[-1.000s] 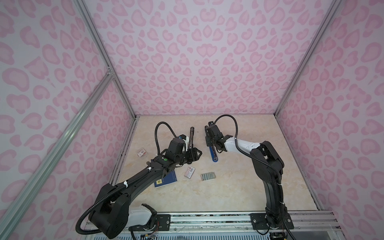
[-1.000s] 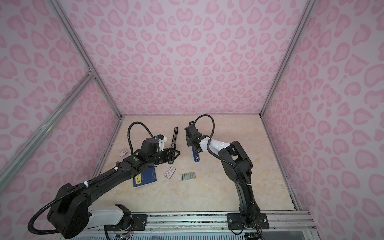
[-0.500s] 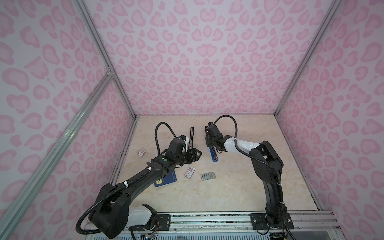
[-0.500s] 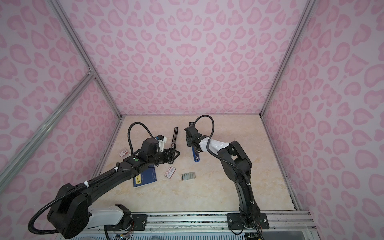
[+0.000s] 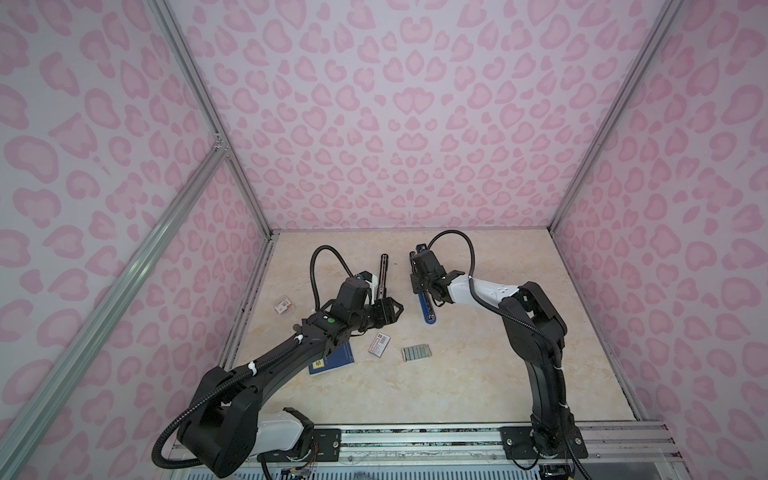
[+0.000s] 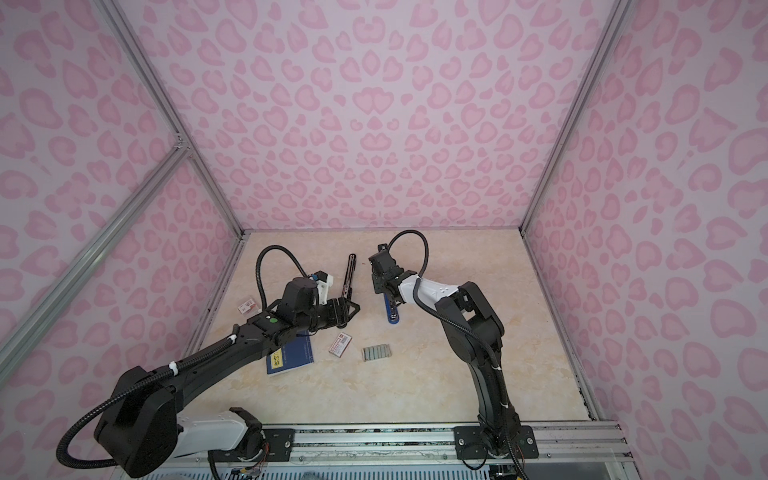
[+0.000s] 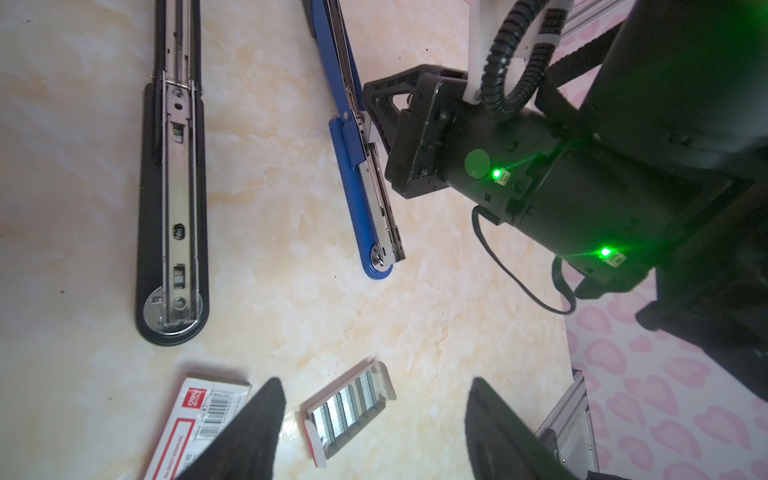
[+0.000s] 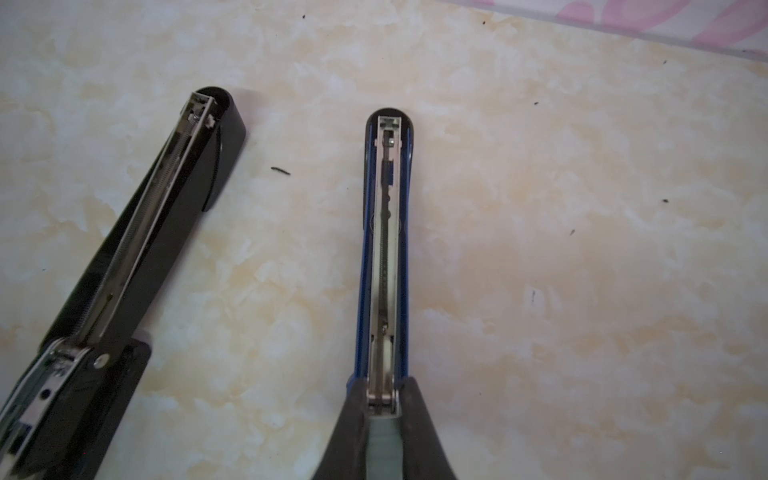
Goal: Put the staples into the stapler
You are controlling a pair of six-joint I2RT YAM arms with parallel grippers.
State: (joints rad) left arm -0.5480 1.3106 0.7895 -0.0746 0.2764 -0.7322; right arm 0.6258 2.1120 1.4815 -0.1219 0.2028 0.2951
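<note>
A blue stapler point(image 5: 428, 309) point(image 6: 392, 309) lies folded open on the table, its metal channel up point(image 8: 384, 249) point(image 7: 365, 199). My right gripper point(image 8: 383, 390) point(image 5: 424, 286) is shut on a strip of staples over the hinge. A black stapler point(image 5: 382, 274) point(image 7: 172, 199) point(image 8: 137, 257) lies open to its left. The other staples point(image 5: 417, 353) point(image 6: 377, 353) point(image 7: 349, 405), silvery strips in a small open card tray, lie nearer the front. My left gripper point(image 7: 374, 382) point(image 5: 392, 318) hovers open with nothing in it, between the black stapler's near end and the staples.
A white-and-red barcoded box point(image 5: 380, 344) point(image 7: 203, 415) lies just left of the staples. A blue booklet point(image 5: 332, 359) sits under my left arm. A second small box point(image 5: 284, 307) lies by the left wall. Pink walls enclose three sides.
</note>
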